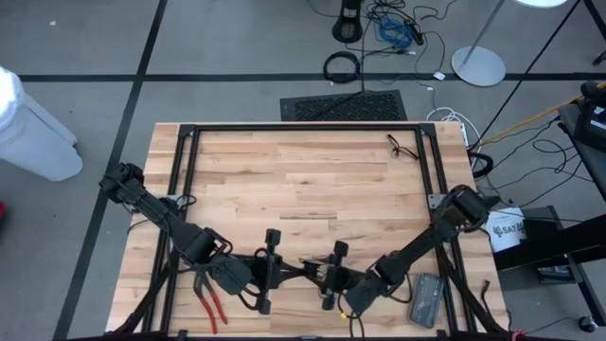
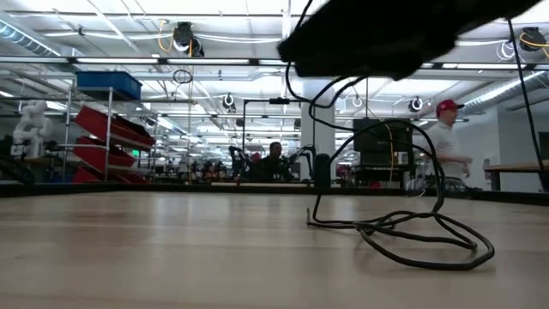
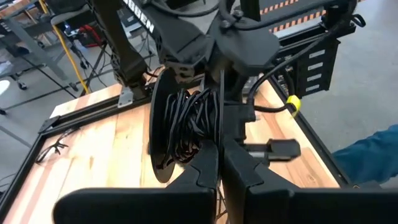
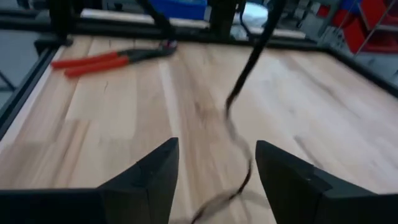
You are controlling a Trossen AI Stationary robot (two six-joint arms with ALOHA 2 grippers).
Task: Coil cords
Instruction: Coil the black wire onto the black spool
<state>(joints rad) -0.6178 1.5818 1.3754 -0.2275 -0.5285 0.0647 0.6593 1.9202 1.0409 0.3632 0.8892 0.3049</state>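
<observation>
Red-handled pliers (image 1: 210,305) sit at the near edge by my left arm. My left gripper (image 3: 219,163) is pinched narrow, the black cord (image 3: 189,127) bunched in loops just ahead of its tips. Further right, my right gripper (image 4: 214,171) stands wide and empty — a loose strand trails between its fingers onto the table (image 1: 303,180). I judge I'm mid-coil: next I need to regrip that slack and lay another loop.

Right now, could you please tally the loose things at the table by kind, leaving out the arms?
Black cord: 1
Red-handled pliers: 1
Grey device: 1
Small dark item, far corner: 1
Total: 4
</observation>
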